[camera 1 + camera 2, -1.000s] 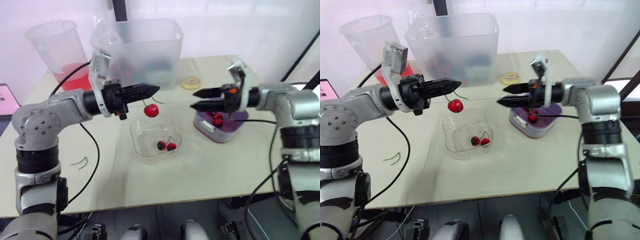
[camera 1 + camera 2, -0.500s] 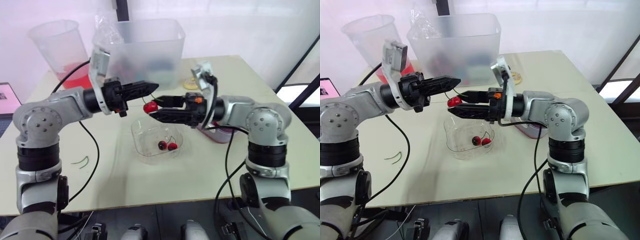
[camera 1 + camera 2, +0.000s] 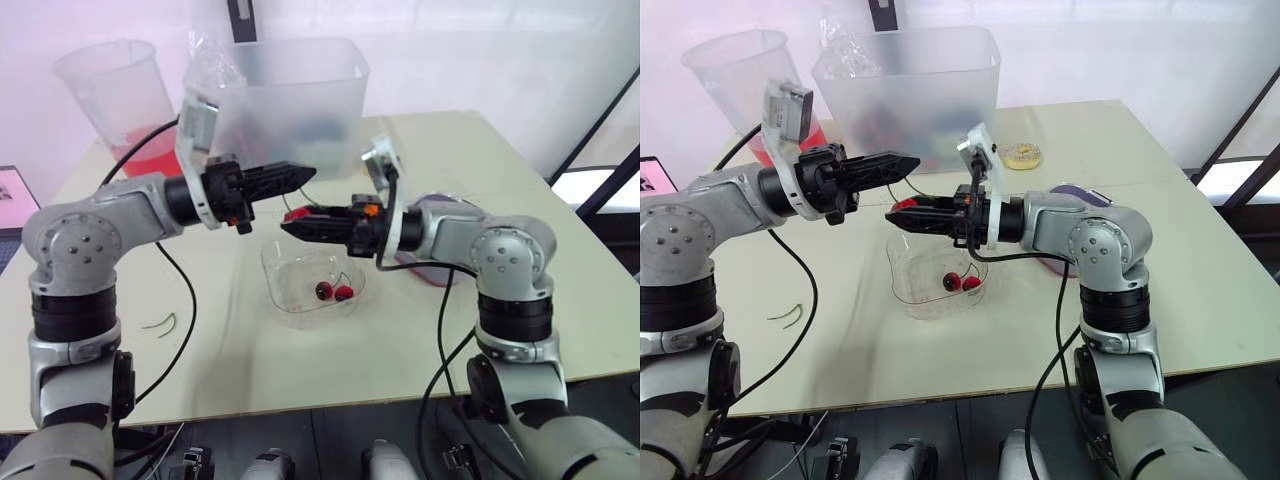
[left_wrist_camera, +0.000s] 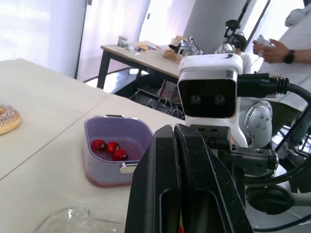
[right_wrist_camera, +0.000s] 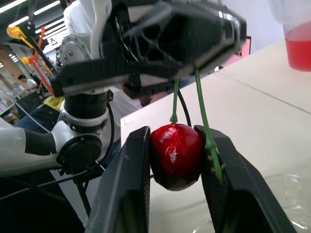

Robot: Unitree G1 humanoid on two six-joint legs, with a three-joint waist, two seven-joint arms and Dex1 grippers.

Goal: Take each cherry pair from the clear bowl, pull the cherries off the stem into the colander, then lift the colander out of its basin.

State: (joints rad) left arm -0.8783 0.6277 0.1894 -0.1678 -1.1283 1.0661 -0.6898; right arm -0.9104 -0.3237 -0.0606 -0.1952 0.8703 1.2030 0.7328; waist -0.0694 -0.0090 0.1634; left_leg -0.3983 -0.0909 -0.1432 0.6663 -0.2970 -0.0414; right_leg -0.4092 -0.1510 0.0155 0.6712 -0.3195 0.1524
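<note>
My left gripper (image 3: pixel 306 175) is shut on two green stems (image 5: pixel 201 107), above the clear bowl (image 3: pixel 276 291). A red cherry (image 5: pixel 176 155) hangs from one stem, and my right gripper (image 3: pixel 291 225) is shut on it, one finger (image 5: pixel 129 184) on each side. A cherry pair (image 3: pixel 333 292) lies in the bowl. The purple basin (image 4: pixel 104 121) with the colander holds three loose cherries (image 4: pixel 109 147); it stands to the right of the bowl, partly hidden behind my right arm.
At the back stand a large frosted bin (image 3: pixel 290 95) and a pitcher with red liquid (image 3: pixel 115 100). A doughnut (image 3: pixel 1020 155) lies behind the basin. A bare green stem (image 3: pixel 157 323) lies on the table at the left.
My right gripper has swung left from over the basin to the hanging cherry and closed on it. The left gripper has stayed in place, shut on the stems.
</note>
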